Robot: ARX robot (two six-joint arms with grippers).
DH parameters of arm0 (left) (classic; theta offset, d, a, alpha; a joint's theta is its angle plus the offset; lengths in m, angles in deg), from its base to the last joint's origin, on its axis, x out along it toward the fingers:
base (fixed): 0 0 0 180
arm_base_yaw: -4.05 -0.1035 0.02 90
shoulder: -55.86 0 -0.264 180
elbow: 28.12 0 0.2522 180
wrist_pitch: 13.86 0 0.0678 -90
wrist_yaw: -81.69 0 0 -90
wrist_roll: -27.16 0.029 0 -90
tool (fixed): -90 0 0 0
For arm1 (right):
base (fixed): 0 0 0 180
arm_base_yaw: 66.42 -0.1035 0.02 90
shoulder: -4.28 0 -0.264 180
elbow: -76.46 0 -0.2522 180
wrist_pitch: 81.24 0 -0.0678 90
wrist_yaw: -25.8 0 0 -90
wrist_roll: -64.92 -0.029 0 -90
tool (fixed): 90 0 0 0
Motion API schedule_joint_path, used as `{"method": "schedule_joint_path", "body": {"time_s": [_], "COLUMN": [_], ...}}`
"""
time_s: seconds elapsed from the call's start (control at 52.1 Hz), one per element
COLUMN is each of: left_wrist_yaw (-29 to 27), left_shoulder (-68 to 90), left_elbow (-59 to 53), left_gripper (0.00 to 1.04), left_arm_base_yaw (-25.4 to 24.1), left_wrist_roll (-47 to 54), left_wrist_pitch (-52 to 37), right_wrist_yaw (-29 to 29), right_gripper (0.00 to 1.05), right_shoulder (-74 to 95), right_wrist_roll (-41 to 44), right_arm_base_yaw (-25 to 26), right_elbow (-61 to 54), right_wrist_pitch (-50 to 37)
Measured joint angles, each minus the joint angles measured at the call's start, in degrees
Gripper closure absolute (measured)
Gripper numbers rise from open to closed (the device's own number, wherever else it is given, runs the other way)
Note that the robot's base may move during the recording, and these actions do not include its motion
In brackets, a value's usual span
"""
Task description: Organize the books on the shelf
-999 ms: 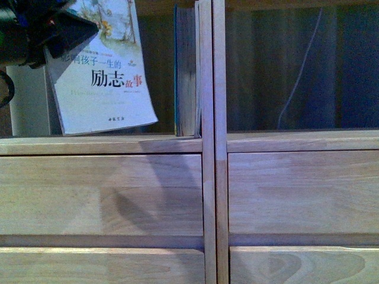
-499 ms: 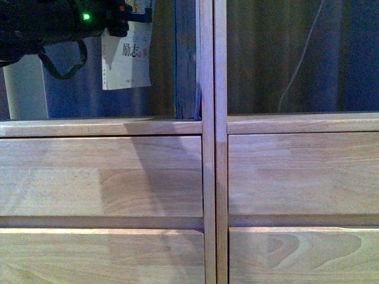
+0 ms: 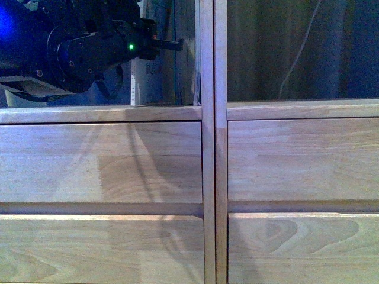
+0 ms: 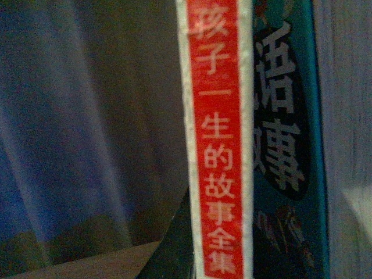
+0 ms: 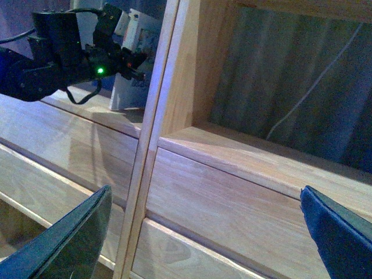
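I see paperback [image 3: 138,83] upright, spine out; only left wrist view shows its red patch [image 4: 218,145]. Left gripper [image 3: 172,44]: can't tell. Right gripper [image 5: 203,232] wide.

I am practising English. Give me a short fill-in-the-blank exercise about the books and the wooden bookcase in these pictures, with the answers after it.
The thin paperback with a white spine bears a ___ patch with pale characters. Right beside it stands a thicker book with a ___ cover. Both stand in the ___ column of the light-wood bookcase. The right pincer is ___, holding nothing.
Answers: red; teal; left; open.
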Motion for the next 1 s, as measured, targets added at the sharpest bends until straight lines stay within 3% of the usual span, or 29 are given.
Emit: {"method": "schedule_joint_path", "body": {"time_s": [0.211, 0.25, 0.499, 0.653, 0.749, 0.903, 0.999], "left_wrist_yaw": [-0.3, -0.4, -1.2, -1.9, -1.7, 2.5, 2.8], "left_shoulder": [0.3, 0.3, -0.3, -8.6, -17.9, -34.9, -37.8], "left_elbow": [-0.2, -0.2, -3.1, -16.2, -26.5, -46.6, -50.2], "left_gripper": [0.98, 0.94, 0.58, 0.23, 0.06, 0.07, 0.07], "left_arm_base_yaw": [0.6, 0.6, 0.7, 0.6, -0.1, -2.1, -2.4], "left_wrist_roll": [0.8, 0.9, 1.0, -4.6, -8.7, -12.3, -12.9], "left_wrist_pitch": [0.1, 0.1, -0.8, -5.5, -6.9, -9.6, -9.7], "right_wrist_yaw": [0.0, 0.0, 0.0, 0.0, 0.0, 0.0, 0.0], "right_gripper": [0.07, 0.07, 0.07, 0.07, 0.07, 0.07, 0.07], "right_shoulder": [0.0, 0.0, 0.0, 0.0, 0.0, 0.0, 0.0], "right_wrist_roll": [0.0, 0.0, 0.0, 0.0, 0.0, 0.0, 0.0], "right_arm_base_yaw": [0.0, 0.0, 0.0, 0.0, 0.0, 0.0, 0.0], "right_elbow": [0.0, 0.0, 0.0, 0.0, 0.0, 0.0, 0.0], "right_wrist_pitch": [0.0, 0.0, 0.0, 0.0, 0.0, 0.0, 0.0]}}
